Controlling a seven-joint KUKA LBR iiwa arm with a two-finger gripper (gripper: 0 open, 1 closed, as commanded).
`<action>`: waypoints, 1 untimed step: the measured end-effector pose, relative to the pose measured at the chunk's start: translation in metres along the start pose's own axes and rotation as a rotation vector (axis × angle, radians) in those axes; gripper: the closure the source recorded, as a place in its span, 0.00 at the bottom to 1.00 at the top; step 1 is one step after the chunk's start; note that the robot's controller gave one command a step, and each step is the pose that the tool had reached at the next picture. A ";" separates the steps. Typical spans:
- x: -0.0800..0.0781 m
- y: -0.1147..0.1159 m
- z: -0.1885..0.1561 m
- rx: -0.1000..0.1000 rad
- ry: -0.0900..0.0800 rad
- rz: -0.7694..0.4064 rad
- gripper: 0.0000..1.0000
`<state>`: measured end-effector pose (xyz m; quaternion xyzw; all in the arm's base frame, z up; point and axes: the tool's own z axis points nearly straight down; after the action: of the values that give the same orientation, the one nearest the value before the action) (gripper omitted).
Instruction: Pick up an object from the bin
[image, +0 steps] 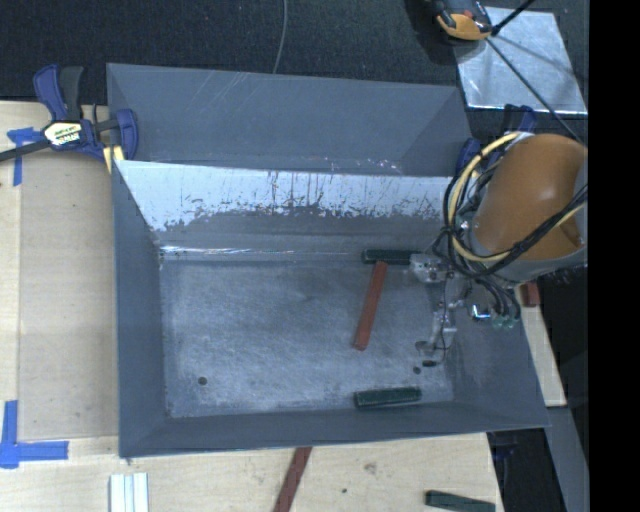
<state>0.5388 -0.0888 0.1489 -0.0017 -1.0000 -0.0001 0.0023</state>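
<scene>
The gripper (432, 350) hangs between a reddish-brown bar (368, 305) and a dark bar (388, 398); I cannot tell whether it is released or clenched. Descending here, it may meet only the bare floor of the bin (300, 130).

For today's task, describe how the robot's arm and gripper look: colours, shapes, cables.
A rounded orange-brown cover sits on the wrist, looped by yellow and black cables. Below it is a slim, silvery metal gripper with thin wires at its base.
</scene>
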 end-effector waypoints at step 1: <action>-0.002 0.000 -0.004 0.001 -0.008 -0.002 0.00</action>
<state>0.5408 -0.0885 0.1532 -0.0004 -1.0000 0.0005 -0.0017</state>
